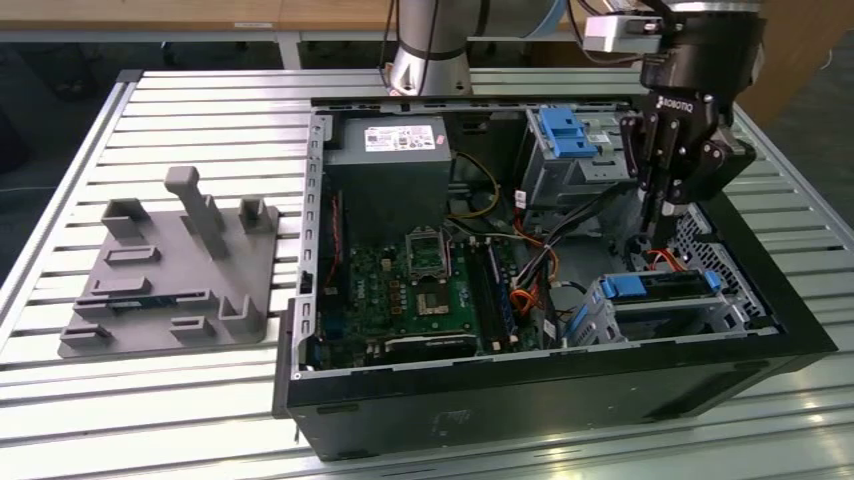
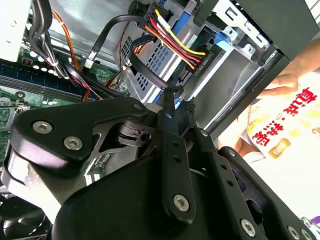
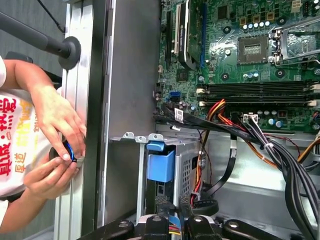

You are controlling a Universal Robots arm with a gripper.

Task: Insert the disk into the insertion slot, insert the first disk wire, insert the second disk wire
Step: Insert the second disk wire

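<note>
Fingers: the fingers (image 2: 167,117) of the gripper (image 2: 181,97) are drawn almost together, with only a thin gap between them. They hang just above the wire end of the insertion slot (image 1: 694,318).
Black wire: a black wire (image 2: 142,72) loops right up to the fingertips. I cannot tell whether they pinch its end.
Coloured wire: a coloured wire (image 2: 172,37) of yellow, red and black strands ends in a dark plug at the same end of the insertion slot. It looks seated.
Disk: the disk (image 1: 657,287) lies flat inside the insertion slot, its blue carrier showing at the slot's top.
Progress: the disk step looks done and one wire seems to be in. The black wire appears to be the work in hand, and its seating is not confirmed.
Surroundings: the insertion slot sits in a corner of the open computer case (image 1: 534,385), which stands on the slatted desk (image 1: 200,110). A person's hand (image 3: 60,120) holds a small object outside the case wall nearest the insertion slot.
</note>
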